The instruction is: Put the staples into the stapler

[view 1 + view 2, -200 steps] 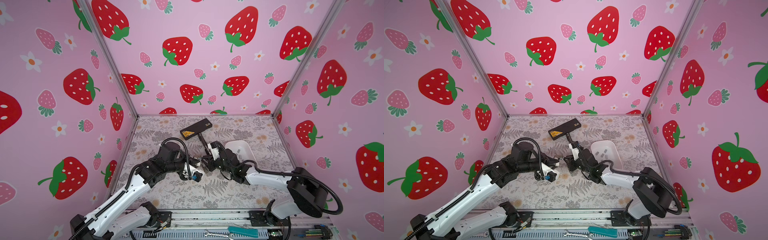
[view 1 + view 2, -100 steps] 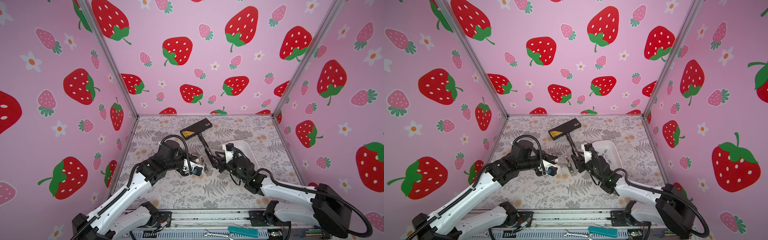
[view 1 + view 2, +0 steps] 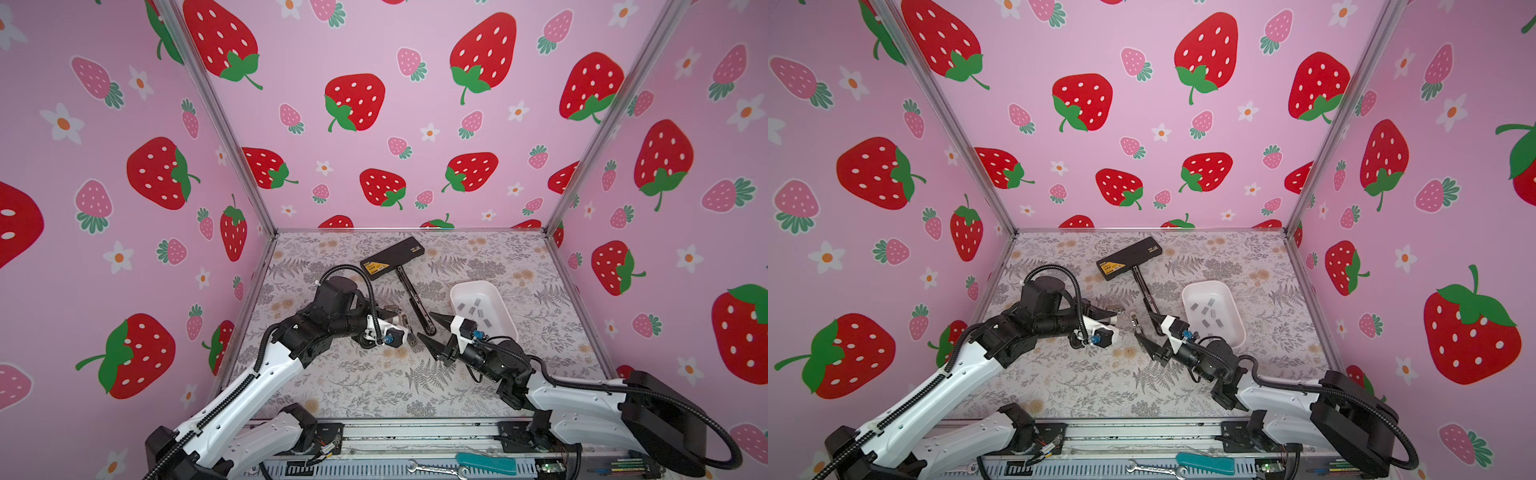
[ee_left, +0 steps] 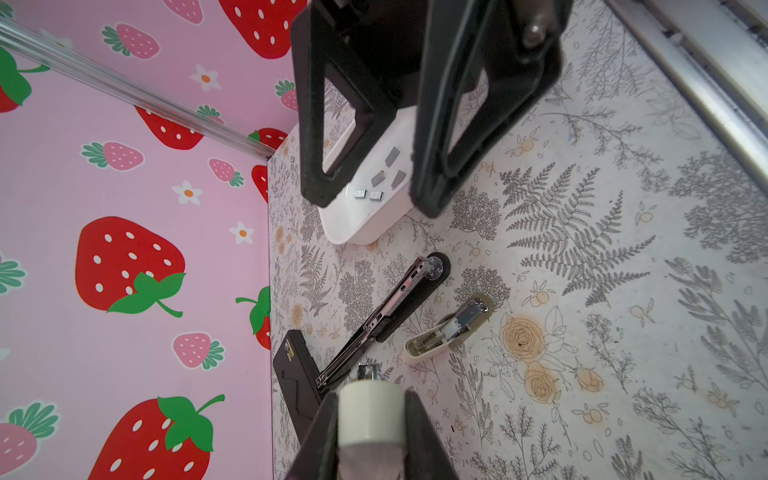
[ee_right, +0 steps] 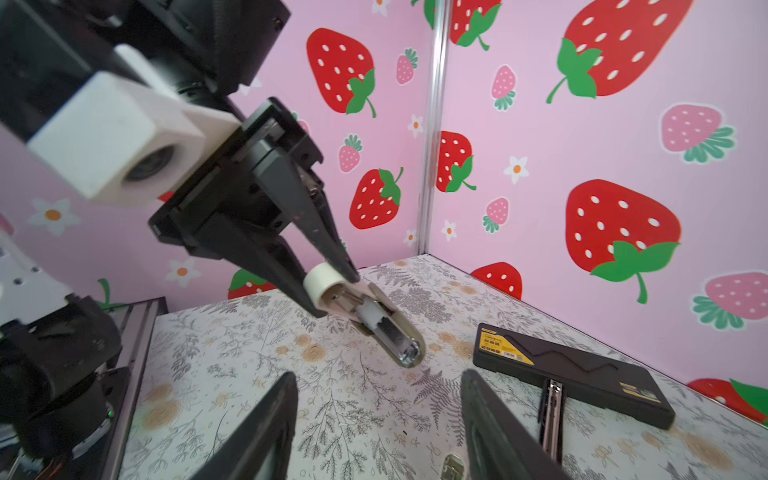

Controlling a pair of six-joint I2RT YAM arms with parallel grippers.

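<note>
Grey, flat staple strips [image 3: 472,310] lay loose inside the white tray [image 3: 494,299]. Just beside the tray, the right gripper [image 3: 424,324] stood spread and empty; farther from it, the left gripper [image 5: 332,291] pinched a small cream stapler [image 5: 386,328].

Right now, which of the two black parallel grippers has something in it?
The left gripper: its jaws pinch the white-capped end of a small cream stapler. The right gripper stands open, empty.
</note>
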